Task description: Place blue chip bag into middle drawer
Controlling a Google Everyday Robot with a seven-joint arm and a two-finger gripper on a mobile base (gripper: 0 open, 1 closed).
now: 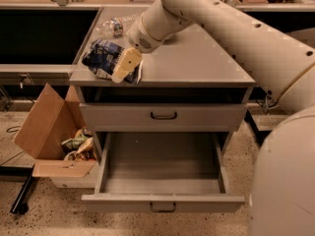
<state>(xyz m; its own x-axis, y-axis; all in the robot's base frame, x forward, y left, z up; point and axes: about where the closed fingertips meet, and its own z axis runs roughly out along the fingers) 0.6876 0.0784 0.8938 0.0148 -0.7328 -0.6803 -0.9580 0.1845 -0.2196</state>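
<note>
Gripper point(124, 67) is at the front-left of the cabinet top point(197, 58), over the right edge of the blue chip bag point(101, 55); can't tell whether it's apart or together; bag lies crumpled on the top's front-left corner; middle drawer point(197, 203) is pulled out below the top; upper drawer point(206, 116) is closed.

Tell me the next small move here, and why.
Probably ease the gripper down onto the blue chip bag and grip it. The gripper sits at the bag's edge on the cabinet top, the bag lies unlifted, and the middle drawer below is already open.
</note>
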